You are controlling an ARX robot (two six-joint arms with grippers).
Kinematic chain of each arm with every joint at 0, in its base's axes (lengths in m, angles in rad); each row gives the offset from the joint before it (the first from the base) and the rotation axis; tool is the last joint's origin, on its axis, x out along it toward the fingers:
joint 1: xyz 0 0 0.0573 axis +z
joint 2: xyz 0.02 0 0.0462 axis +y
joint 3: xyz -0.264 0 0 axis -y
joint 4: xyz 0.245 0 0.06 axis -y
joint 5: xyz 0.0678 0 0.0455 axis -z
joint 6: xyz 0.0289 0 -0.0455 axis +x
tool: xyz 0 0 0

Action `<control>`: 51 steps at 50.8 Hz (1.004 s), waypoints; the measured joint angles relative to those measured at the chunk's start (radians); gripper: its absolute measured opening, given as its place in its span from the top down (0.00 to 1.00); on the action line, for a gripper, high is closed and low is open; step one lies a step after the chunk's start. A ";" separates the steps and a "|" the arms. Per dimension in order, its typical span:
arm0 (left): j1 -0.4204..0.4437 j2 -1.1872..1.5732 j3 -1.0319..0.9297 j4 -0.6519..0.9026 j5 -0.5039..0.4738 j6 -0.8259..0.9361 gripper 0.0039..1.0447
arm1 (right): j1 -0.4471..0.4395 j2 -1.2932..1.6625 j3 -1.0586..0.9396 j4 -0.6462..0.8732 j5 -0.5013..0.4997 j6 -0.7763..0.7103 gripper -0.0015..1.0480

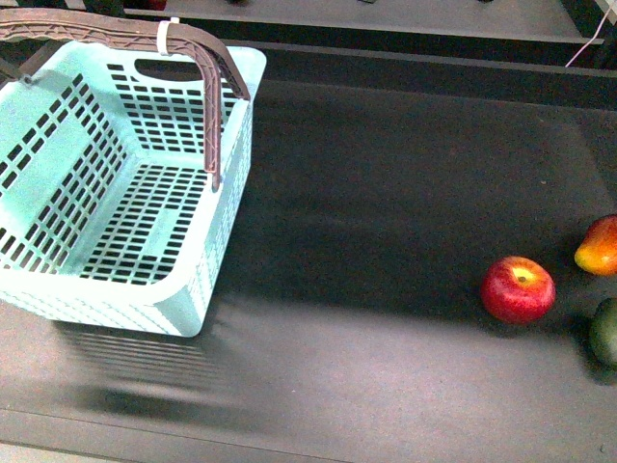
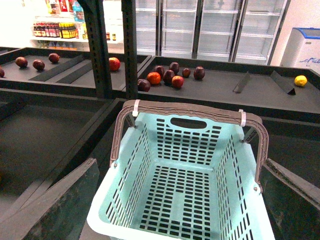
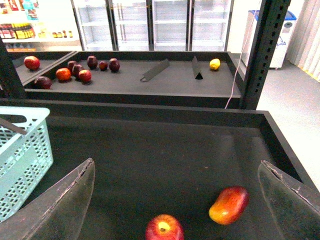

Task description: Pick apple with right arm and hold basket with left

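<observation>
Left tool [image 2: 180, 162], right tool [image 3: 176, 161]: dark grey wedge fingers [image 2: 55, 205] (scuffed, pale-edged), matte.

One turquoise basket [image 1: 96, 282] at upper left. At lower right: one red apple [image 1: 518, 288], one orange-red fruit [image 1: 600, 247], one dark green fruit [image 1: 605, 331]. One yellow fruit [image 3: 214, 64] on the far shelf [image 3: 175, 82].

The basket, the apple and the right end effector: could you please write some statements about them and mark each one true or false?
1. The basket holds nothing. True.
2. The apple lies inside the basket. False: it lies on the dark surface, apart from the basket.
3. The right end effector is shut on the apple. False: it is open and holds nothing.
4. An orange-red fruit lies beside the apple. True.
</observation>
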 joint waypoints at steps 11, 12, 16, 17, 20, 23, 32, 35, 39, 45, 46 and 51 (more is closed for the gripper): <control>0.000 0.000 0.000 0.000 0.000 0.000 0.06 | 0.000 0.000 0.000 0.000 0.000 0.000 0.08; 0.000 0.000 0.000 0.000 0.000 0.000 0.06 | 0.000 0.000 0.000 0.000 0.000 0.000 0.08; 0.000 0.000 0.000 0.000 0.000 0.000 0.06 | 0.000 0.000 0.000 0.000 0.000 0.000 0.08; 0.000 0.000 0.000 0.000 0.000 0.000 0.06 | 0.000 0.000 0.000 0.000 0.000 0.000 0.08; 0.000 0.000 0.000 0.000 0.000 0.000 0.06 | 0.000 0.000 0.000 0.000 0.000 0.000 0.08; 0.000 0.000 0.000 0.000 0.000 0.000 0.06 | 0.000 0.000 0.000 0.000 0.000 0.000 0.08; 0.000 0.000 0.000 0.000 0.000 0.000 0.06 | 0.000 0.000 0.000 0.000 0.000 0.000 0.08; 0.000 0.000 0.000 0.000 0.001 0.000 0.06 | 0.000 0.000 0.000 0.000 0.000 0.000 0.08; 0.031 0.068 0.046 -0.127 0.145 -0.093 0.06 | 0.000 0.000 0.000 0.000 0.000 0.000 0.08; 0.027 0.259 0.089 -0.112 0.239 -0.288 0.06 | 0.000 0.000 0.000 0.000 -0.002 0.000 0.08; 0.026 0.288 0.095 -0.089 0.244 -0.317 0.06 | 0.000 0.000 0.000 0.000 -0.002 0.000 0.08; 0.029 0.450 0.143 0.045 0.259 -0.444 0.06 | 0.000 0.000 0.000 0.000 -0.002 0.000 0.08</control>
